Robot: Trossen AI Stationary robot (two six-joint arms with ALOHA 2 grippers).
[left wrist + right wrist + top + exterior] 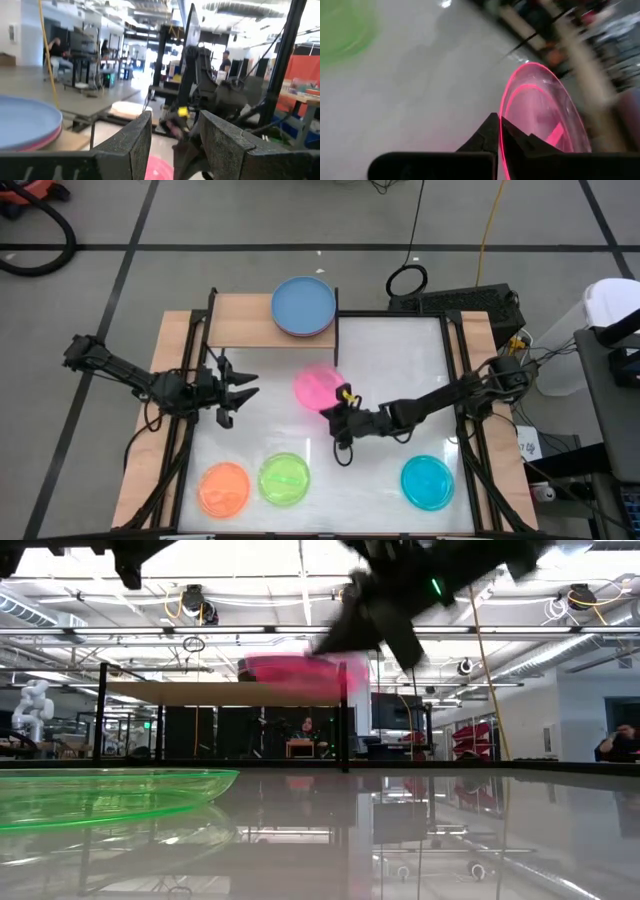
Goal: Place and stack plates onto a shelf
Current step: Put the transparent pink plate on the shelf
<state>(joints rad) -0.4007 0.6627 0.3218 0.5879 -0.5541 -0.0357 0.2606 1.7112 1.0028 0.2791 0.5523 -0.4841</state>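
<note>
A small translucent pink plate hangs in the air near the table's middle, held by my right gripper, which is shut on it. In the low view the pink plate floats at about the height of the shelf's top board. The wooden shelf stands at the far left and carries a stack of larger plates with a blue plate on top. My left gripper hovers open left of the pink plate, touching nothing. Its wrist view shows the blue plate. My right gripper pinches the pink plate's rim between its two fingers, on the plate's edge toward the table's near right. The fingers reach in from the right, close to level. The plate is lifted clear of the table and extends away from the fingertips toward the shelf.
Three small translucent plates lie along the table's near edge: an orange plate, a green plate and a cyan plate. A black shelf leg stands just beyond the pink plate. Bare white tabletop lies to the right of the shelf.
</note>
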